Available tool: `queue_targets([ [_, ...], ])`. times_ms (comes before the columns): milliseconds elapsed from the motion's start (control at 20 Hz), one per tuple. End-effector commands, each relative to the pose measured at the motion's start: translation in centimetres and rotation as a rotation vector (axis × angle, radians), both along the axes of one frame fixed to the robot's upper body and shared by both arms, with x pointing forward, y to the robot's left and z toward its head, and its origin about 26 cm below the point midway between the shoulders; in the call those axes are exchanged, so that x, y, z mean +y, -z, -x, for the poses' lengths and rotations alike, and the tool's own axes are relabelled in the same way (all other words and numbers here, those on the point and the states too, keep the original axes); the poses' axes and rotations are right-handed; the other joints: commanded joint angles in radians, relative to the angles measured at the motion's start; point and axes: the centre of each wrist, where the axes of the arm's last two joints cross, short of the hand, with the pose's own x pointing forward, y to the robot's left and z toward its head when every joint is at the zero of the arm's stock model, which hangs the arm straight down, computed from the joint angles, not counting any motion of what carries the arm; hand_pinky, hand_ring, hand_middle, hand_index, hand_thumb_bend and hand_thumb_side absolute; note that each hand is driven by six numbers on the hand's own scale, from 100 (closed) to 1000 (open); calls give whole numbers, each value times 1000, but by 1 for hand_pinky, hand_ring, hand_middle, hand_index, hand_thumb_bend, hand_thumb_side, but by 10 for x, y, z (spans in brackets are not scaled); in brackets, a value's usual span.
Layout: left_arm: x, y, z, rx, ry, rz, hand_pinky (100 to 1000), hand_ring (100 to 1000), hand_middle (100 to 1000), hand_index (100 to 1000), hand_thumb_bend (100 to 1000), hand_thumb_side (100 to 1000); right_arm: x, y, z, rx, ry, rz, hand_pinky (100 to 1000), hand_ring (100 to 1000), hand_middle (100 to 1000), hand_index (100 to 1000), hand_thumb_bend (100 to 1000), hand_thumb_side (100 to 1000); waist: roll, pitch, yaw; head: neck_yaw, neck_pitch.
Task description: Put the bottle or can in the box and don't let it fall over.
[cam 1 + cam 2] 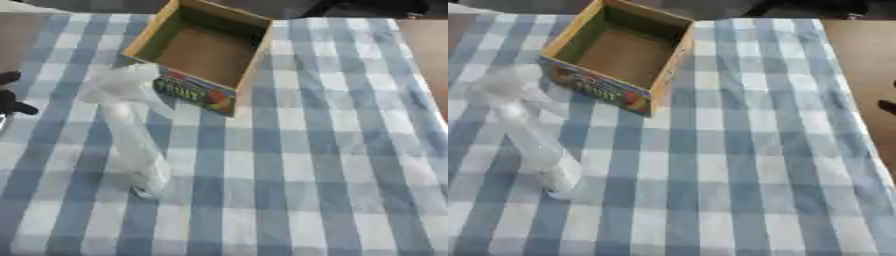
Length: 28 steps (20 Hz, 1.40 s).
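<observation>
Item: clear bottle (131, 135). Transparent plastic with a wide pale top, standing upright on the surface (350, 165), on the left half of the cloth. Its base is sitting toward the near side; seen from above, its top is appearing just beside the near left corner of the box, though whether the two are touching cannot be told. Nothing is holding it.

Item: box (206, 47). Open-topped cardboard carton, sitting at the far middle of the cloth and turned at an angle to the checks. Its inside is showing brown and bare. The near outer wall is carrying a colourful printed panel with lettering that cannot be read with certainty.

Item: tablecloth (737, 165). Blue and white checked cloth, covering most of the surface; bare brown surface is showing along the right edge and at the far left corner.

Item: left robot hand (10, 97). Only a small black portion is showing at the left edge of the left eye view, level with the top of the bottle and apart from it. How wide its fingers are standing cannot be told.

Item: right robot hand (888, 106). A dark tip is showing at the right edge of the right eye view, over the bare brown surface, well apart from the bottle and the box. Whether it is spread or curled cannot be told.
</observation>
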Motion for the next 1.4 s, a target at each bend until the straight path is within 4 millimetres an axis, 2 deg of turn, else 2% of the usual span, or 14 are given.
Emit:
queue_targets([
  [50, 3, -10, 1, -18, 52, -46, 1000, 632, 862, 1000, 417, 534, -2, -7, 0, -13, 2, 23, 847, 1000, 1000, 988, 100, 684, 3, -10, -1, 2, -14],
  [150, 3, -11, 1, -21, 70, -61, 1000, 654, 872, 1000, 437, 542, -2, -7, 0, -13, 2, 22, 847, 1000, 1000, 988, 100, 684, 3, -10, -1, 3, -15],
  [350, 2, -12, 1, -26, 123, -90, 1000, 728, 913, 1000, 421, 533, -2, -7, 0, -10, 1, 19, 848, 1000, 1000, 987, 100, 687, 3, -10, -1, 4, -18],
  [500, 1, -13, 1, -28, 174, -134, 1000, 757, 937, 1000, 384, 470, -3, -7, 0, -7, 2, 17, 848, 1000, 1000, 987, 100, 686, 2, -10, -1, 5, -18],
  [650, 1, -12, 0, -20, 209, -161, 1000, 761, 937, 1000, 328, 350, -3, -6, 0, -2, 3, 13, 848, 1000, 1000, 985, 100, 688, 1, -9, -2, 7, -19],
  [700, 1, -12, 0, -17, 219, -166, 1000, 762, 937, 1000, 330, 346, -3, -6, 0, -1, 3, 11, 848, 1000, 1000, 985, 100, 687, 1, -9, -2, 7, -19],
  [850, 0, -12, -1, -11, 243, -184, 1000, 762, 937, 1000, 344, 362, -3, -6, 0, 1, 2, 10, 848, 1000, 1000, 985, 100, 687, 0, -9, -2, 8, -21],
  [1050, -1, -11, -2, 1, 263, -212, 1000, 765, 936, 1000, 384, 429, -2, -6, -1, 3, 0, 11, 848, 1000, 1000, 985, 100, 689, 0, -8, -2, 9, -20],
  [1400, -6, -9, -7, 32, 302, -236, 1000, 760, 922, 1000, 385, 457, -2, -6, -1, 7, -4, 9, 848, 1000, 1000, 985, 100, 690, -2, -6, -5, 19, -17],
])
